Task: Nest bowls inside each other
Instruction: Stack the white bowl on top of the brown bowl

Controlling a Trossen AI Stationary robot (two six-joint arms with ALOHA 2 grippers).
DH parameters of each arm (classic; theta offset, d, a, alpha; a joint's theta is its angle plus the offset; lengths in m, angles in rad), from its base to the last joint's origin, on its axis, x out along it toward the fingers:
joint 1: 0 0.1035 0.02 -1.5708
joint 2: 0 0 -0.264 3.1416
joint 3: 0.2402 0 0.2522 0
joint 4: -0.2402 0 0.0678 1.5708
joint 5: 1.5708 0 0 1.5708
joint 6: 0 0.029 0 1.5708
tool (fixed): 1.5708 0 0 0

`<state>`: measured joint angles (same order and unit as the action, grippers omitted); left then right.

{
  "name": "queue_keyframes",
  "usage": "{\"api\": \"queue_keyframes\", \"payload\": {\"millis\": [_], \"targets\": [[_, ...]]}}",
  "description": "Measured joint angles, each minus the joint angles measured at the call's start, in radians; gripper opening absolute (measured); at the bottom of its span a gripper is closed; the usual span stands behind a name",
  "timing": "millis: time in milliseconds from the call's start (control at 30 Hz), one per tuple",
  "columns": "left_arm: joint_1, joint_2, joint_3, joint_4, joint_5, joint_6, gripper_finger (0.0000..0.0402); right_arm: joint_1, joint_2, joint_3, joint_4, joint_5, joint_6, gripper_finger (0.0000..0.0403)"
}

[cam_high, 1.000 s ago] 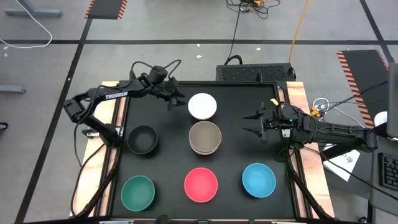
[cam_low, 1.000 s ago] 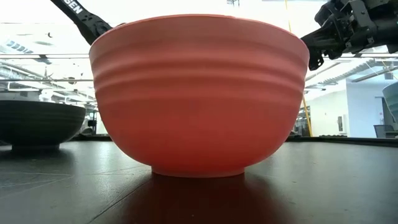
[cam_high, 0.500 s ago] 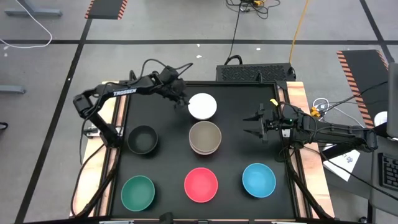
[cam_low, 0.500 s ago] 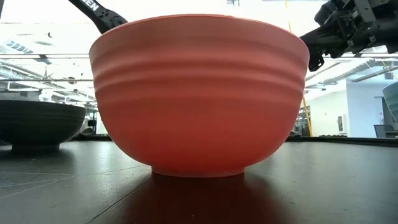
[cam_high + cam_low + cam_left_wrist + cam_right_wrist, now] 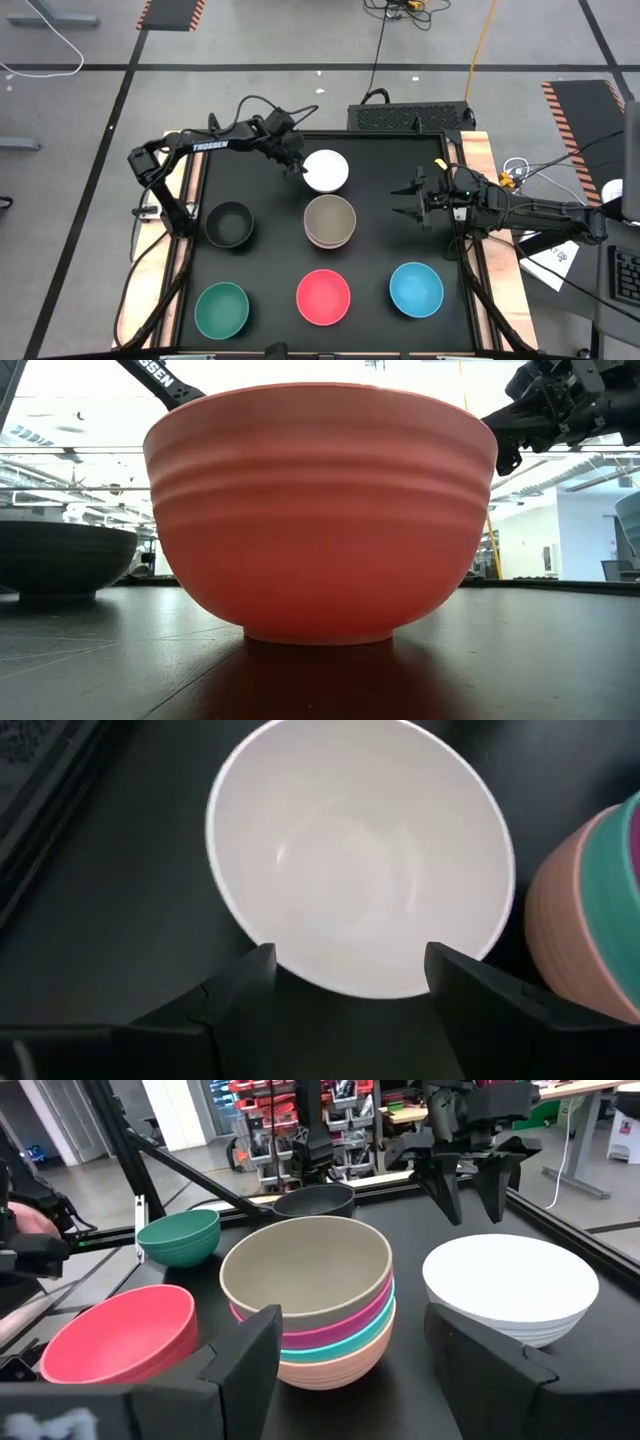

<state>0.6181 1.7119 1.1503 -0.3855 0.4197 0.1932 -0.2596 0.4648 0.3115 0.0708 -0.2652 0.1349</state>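
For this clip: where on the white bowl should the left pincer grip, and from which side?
Grip the white bowl by its thin rim, on the side facing the left arm, coming down from above. The bowl sits upright and open, so one finger could go inside the wall and one outside. The left pincer hangs open at that edge.

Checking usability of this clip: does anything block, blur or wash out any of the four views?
Low view: the red bowl fills the frame, hiding most of the table, with a bright washed-out room behind. Left wrist view: the white bowl looks soft and nearly featureless. Right wrist view: the stacked bowls are clear. High view: evenly lit.
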Motion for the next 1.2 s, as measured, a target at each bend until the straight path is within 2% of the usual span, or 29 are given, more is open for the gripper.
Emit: {"api": "queue_keyframes", "payload": {"millis": [200, 567, 867, 1033, 1200], "targets": [[-0.003, 0.007, 0.000, 0.023, 0.008, 0.004, 0.0260, 0.000, 0.000, 0.000, 0.005, 0.000, 0.003, 0.0238], [0.015, 0.116, 0.000, 0.056, 0.033, 0.009, 0.0260, 0.000, 0.000, 0.000, 0.011, -0.002, 0.003, 0.0238], [0.025, 0.105, 0.001, 0.078, 0.055, 0.014, 0.0259, 0.000, 0.000, 0.000, 0.008, -0.003, 0.003, 0.0238], [0.031, 0.106, 0.024, 0.049, 0.028, 0.020, 0.0259, 0.000, 0.000, 0.000, 0.007, -0.004, 0.003, 0.0238], [0.027, 0.106, 0.094, -0.049, 0.017, 0.052, 0.0259, 0.000, 0.000, 0.000, -0.002, -0.005, 0.003, 0.0238]]}}
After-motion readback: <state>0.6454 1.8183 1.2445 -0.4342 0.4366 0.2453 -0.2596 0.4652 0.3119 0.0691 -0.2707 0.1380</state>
